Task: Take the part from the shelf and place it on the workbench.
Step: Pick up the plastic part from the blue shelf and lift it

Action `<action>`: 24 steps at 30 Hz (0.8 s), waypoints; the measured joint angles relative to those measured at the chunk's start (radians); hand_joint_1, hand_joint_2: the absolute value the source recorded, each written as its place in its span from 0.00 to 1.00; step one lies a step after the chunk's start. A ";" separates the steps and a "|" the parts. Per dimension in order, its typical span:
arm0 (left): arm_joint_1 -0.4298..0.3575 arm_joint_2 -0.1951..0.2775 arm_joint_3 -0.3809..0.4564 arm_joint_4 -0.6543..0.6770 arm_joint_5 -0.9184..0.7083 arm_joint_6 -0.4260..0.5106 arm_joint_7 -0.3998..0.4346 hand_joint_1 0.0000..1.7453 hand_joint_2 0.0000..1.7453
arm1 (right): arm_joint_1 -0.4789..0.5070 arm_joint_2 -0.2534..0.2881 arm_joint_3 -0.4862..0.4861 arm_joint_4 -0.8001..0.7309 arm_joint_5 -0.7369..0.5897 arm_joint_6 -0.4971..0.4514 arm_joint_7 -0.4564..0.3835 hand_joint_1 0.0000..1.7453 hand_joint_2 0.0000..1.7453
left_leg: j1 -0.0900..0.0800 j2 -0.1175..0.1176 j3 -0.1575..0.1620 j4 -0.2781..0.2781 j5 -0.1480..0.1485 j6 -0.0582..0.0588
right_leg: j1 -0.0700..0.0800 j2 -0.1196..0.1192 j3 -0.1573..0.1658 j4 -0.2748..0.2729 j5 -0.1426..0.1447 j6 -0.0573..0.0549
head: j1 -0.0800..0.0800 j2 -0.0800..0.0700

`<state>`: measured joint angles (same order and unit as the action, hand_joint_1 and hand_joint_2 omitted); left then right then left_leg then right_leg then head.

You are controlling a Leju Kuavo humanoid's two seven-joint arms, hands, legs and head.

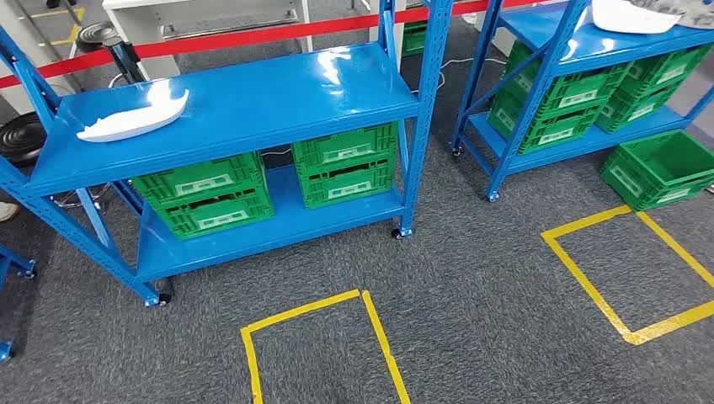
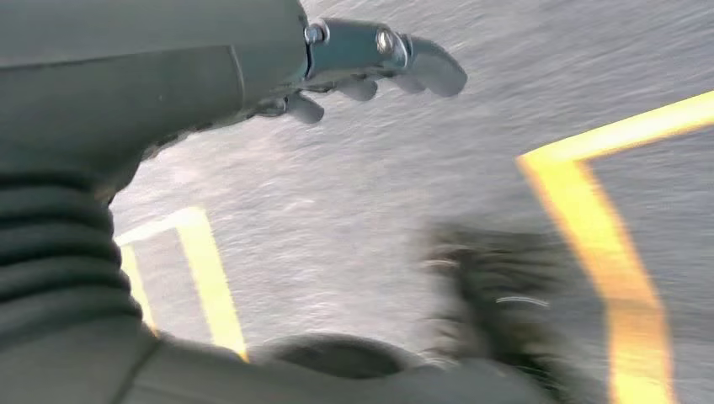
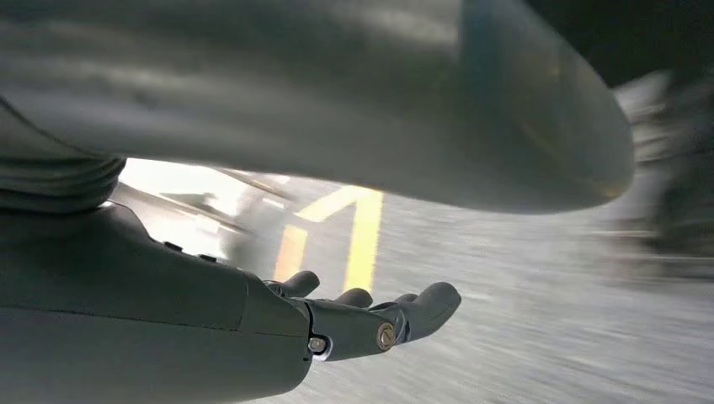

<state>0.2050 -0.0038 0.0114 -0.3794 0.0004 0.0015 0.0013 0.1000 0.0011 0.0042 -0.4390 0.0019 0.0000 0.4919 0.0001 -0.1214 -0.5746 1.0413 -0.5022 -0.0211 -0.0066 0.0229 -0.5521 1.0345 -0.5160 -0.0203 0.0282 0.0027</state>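
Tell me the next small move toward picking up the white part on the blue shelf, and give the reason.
Probably step forward and to the left, toward the blue metal shelf. The white curved plastic part lies on its top level near the left end, across grey carpet and a yellow tape square. The left hand and right hand hang over the floor holding nothing, so reaching seems premature.

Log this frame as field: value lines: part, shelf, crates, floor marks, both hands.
part: white part lying on top deck of near blue shelf, toward its left end
crates: green crates on the lower deck
second shelf: blue shelf to the right, more green crates
floor marks: yellow tape squares on grey carpet
left hand: holds nothing, hanging over the floor
right hand: holds nothing, over the floor
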 joint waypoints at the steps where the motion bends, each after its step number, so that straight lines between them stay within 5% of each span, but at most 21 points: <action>1: 0.009 0.000 0.000 0.009 0.000 0.000 0.000 0.00 1.00 | -0.008 0.000 0.000 -0.009 0.000 0.000 0.000 0.00 0.00 | -0.001 0.012 -0.001 0.006 -0.003 -0.001 | 0.000 -0.002 0.001 -0.001 0.000 -0.001 | 0.000 0.000; 2: 0.019 0.000 0.000 0.021 0.000 0.000 0.001 0.00 1.00 | -0.018 0.000 0.000 -0.021 0.000 0.000 -0.002 0.00 0.00 | -0.002 0.027 -0.006 0.016 -0.011 -0.003 | -0.001 -0.004 0.002 -0.002 0.000 -0.003 | -0.003 0.000; 6: 0.095 0.001 0.000 0.130 0.000 0.000 0.001 0.00 0.00 | -0.094 0.000 -0.001 -0.128 0.000 0.000 -0.025 0.00 0.00 | 0.001 0.103 -0.107 0.217 -0.114 -0.017 | 0.002 -0.028 0.007 -0.003 -0.005 -0.015 | -0.010 0.000; 8: 0.115 0.003 0.000 0.163 0.000 0.000 0.002 0.00 0.50 | -0.112 0.000 -0.001 -0.158 0.000 0.000 -0.047 0.00 0.00 | 0.002 0.110 -0.132 0.266 -0.117 -0.019 | 0.003 -0.038 0.010 -0.003 -0.009 -0.014 | -0.010 0.000; 10: 0.109 0.004 0.000 0.160 0.000 0.000 0.001 0.00 1.00 | -0.102 0.000 -0.001 -0.158 0.000 0.000 -0.093 0.00 0.00 | 0.002 0.116 -0.080 0.166 -0.055 -0.014 | 0.003 -0.048 0.017 -0.003 -0.014 -0.009 | -0.010 0.000; 13: 0.045 0.004 0.000 0.100 0.000 0.000 -0.002 0.00 1.00 | -0.041 0.003 -0.001 -0.107 -0.001 0.000 -0.180 0.00 0.00 | -0.006 0.136 0.012 0.002 0.002 0.006 | 0.005 -0.069 0.024 -0.004 -0.023 0.002 | -0.009 0.000; 16: -0.033 0.001 0.000 0.019 0.000 0.000 -0.004 0.00 1.00 | 0.037 0.003 -0.001 -0.027 -0.001 0.000 -0.181 0.00 0.00 | -0.008 0.129 0.014 -0.014 0.005 0.008 | 0.007 -0.080 0.036 -0.008 -0.027 0.000 | -0.007 0.000; 18: -0.058 0.001 0.000 -0.004 0.000 0.000 -0.004 0.00 1.00 | 0.062 0.003 0.000 -0.002 -0.001 0.000 -0.077 0.00 0.50 | -0.008 0.131 0.013 -0.018 0.006 0.006 | 0.010 -0.077 0.041 -0.010 -0.026 -0.007 | -0.005 0.000; 20: -0.064 0.002 0.000 -0.005 0.000 0.000 -0.003 0.00 1.00 | 0.066 0.003 0.000 -0.001 0.000 0.000 -0.029 0.00 1.00 | -0.009 0.139 0.018 -0.017 0.003 0.011 | 0.009 -0.068 0.041 -0.014 -0.023 -0.002 | -0.005 0.000; 24: -0.061 -0.003 0.025 -0.004 -0.026 0.010 -0.009 0.00 1.00 | 0.050 0.004 -0.017 0.009 0.014 0.000 -0.099 0.00 1.00 | -0.009 0.136 0.022 -0.016 0.003 0.019 | 0.008 -0.071 0.043 -0.022 -0.020 0.005 | -0.004 0.000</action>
<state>0.1442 -0.0064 0.0366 -0.3834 -0.0259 0.0114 -0.0074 0.1498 0.0048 -0.0132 -0.4303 0.0164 -0.0004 0.3934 -0.0090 0.0146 -0.5523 1.0258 -0.4989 -0.0023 0.0018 -0.0479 -0.5093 1.0125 -0.5361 -0.0151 0.0237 0.0027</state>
